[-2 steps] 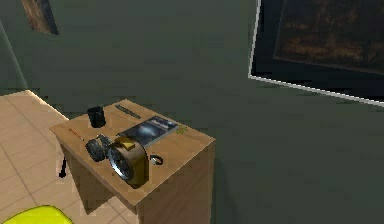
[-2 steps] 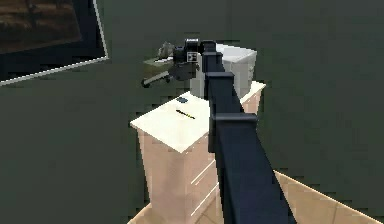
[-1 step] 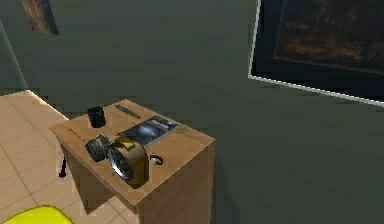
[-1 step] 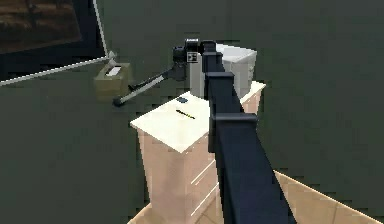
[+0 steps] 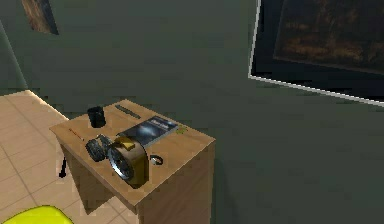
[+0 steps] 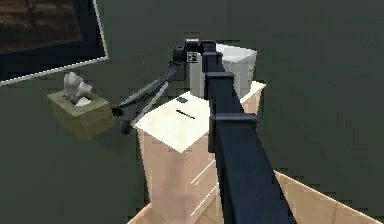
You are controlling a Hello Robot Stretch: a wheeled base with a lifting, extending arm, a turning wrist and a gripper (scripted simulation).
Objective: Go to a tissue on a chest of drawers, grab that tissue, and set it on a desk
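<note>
Arm side view, left centre: the end effector holds the tissue box in the air, clear of the chest of drawers.

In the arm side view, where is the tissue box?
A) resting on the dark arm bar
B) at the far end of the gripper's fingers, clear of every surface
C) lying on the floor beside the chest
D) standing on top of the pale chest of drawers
B: the tissue box hangs at the finger end of the gripper. There is only dark wall behind it, and it is left of the chest of drawers, not resting on it.
</note>
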